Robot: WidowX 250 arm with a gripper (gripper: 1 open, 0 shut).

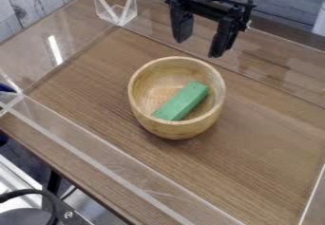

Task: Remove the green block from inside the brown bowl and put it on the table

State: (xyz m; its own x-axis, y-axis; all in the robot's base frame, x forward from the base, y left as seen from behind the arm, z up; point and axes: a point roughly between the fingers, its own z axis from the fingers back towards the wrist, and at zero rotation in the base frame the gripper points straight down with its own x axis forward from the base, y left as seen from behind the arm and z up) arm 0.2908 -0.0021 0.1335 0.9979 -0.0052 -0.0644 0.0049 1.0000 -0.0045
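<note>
**Block sitting in the bowl, gripper up above**

The block [181,101] is a small bright green bar with smooth plain faces; it lies slanted inside the bowl [147,116], one end riding up the inner wall; the bowl is pale tan wood, thick-walled, resting on the table [267,143] around the middle. The gripper [206,35] hangs above and behind the bowl, well clear of it, jaws spread apart with nothing between them; clear acrylic walls [76,162] edge the table.
</note>
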